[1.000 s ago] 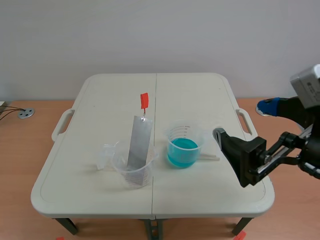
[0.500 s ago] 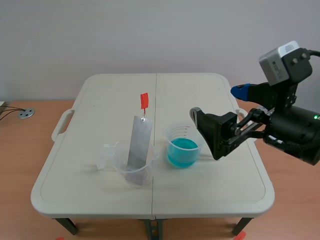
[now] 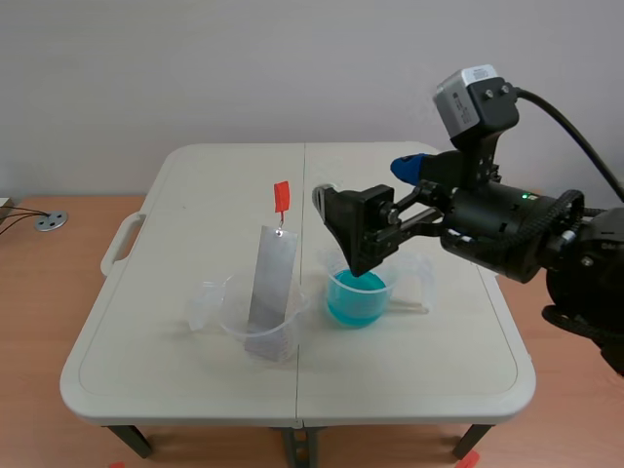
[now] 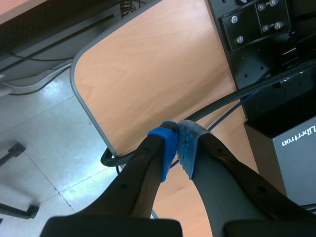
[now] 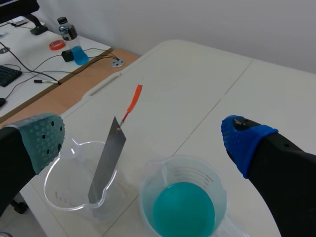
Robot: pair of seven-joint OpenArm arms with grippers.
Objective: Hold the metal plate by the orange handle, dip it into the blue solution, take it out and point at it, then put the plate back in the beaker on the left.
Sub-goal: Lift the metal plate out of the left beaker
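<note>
The metal plate (image 3: 271, 288) leans in the clear beaker (image 3: 229, 312), its orange handle (image 3: 282, 198) above the rim, ungripped. The blue-solution beaker (image 3: 357, 294) sits just beside that clear beaker. My right jaws hang spread wide above it, near the handle. My left jaws are clenched on nothing, well away from the clear beaker. I judge this the approach: next, bracket the handle and close.

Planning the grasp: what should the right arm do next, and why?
Probably carry the right tool across until its pads flank the orange handle: it hangs open over the blue solution, short of the handle, and the metal plate stands ungripped in the left beaker.
</note>
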